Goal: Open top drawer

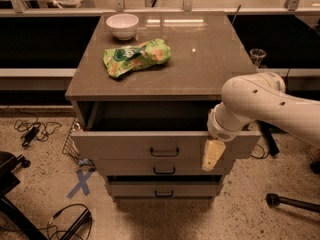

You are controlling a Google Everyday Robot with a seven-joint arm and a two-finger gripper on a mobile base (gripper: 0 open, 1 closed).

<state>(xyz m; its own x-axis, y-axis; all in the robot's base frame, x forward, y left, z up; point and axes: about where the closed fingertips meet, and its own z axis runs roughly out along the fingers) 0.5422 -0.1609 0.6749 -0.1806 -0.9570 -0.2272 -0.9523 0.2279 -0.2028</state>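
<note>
**Q:** Where is the gripper seen?

**A:** The cream-coloured gripper (212, 155), at the end of a white jointed arm (260, 104), is seen pointing down in front of the right end of the wide grey-brown top drawer (125, 145). How far it is open cannot be told, nor whether anything is gripped.

**Q:** And around it?

**A:** The top drawer is pulled partly out, with its small dark bar handle (164, 152) left of the gripper. Two shallower drawers (130, 168) are stacked below and left. Above and left, a crinkled green snack bag (136, 59) and a white ceramic bowl (122, 25) are set on the cabinet top (210, 59).

On the cabinet top (210, 59) I see a bowl (122, 25) back left, a green bag (136, 59) near it; the gripper (212, 155) hangs below the front right edge.
</note>
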